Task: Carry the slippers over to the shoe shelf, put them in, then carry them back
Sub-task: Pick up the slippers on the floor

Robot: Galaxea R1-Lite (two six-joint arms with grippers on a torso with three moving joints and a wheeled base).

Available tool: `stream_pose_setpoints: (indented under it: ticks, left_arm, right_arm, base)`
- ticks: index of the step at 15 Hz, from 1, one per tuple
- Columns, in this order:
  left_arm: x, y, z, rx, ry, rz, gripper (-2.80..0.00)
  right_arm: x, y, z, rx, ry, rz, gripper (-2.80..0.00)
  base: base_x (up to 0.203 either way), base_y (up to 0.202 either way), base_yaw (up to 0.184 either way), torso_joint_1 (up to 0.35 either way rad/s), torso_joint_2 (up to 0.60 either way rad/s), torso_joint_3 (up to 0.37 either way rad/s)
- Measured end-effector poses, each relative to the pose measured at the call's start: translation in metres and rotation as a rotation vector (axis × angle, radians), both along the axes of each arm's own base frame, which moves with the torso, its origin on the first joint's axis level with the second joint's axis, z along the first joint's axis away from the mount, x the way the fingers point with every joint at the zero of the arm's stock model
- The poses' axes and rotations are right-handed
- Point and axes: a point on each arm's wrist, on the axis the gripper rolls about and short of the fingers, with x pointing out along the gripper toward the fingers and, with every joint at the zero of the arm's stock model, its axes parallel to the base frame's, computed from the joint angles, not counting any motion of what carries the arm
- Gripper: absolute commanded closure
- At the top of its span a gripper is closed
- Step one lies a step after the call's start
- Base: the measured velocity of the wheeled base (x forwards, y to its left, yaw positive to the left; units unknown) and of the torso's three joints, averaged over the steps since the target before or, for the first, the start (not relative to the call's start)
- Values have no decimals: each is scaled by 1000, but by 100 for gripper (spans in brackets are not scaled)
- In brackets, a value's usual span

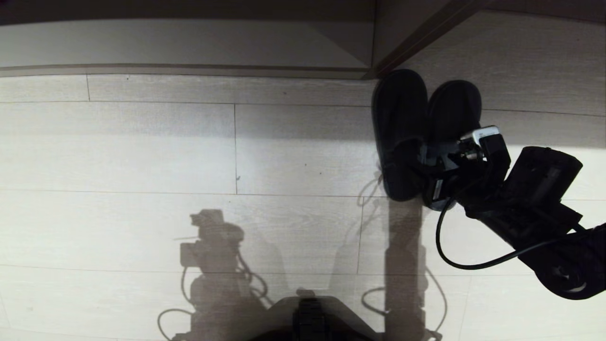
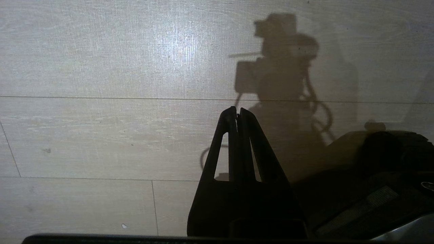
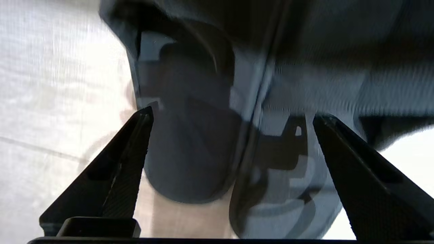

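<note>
Slippers (image 1: 402,132): dark charcoal pair, side by side and touching, flat on pale wood-grain floor. Rounded toes point toward the shoe shelf (image 1: 189,45), just beside its upright divider.

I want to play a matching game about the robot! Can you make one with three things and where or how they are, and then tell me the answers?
Things:
1. slippers
2. right claw
3. left claw

Descriptions:
A. shut tight, over bare floor
B. wide open, just above the heels
C. side by side on the floor, toes toward the shelf unit

Pairs: 1-C, 2-B, 3-A
</note>
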Motion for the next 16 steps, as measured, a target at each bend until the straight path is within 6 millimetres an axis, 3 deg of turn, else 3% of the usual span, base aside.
stream_pose_setpoints:
  ticks: [6,16]
  left_arm:
    - [0,0,0,1,0,0,0]
    - [0,0,0,1,0,0,0]
  right_arm:
    - [12,2,3,-24,-23,-43,-280]
    - [14,3,1,-61,-19,-70,-280]
  base:
    - [0,0,0,0,0,0]
    - [0,0,0,0,0,0]
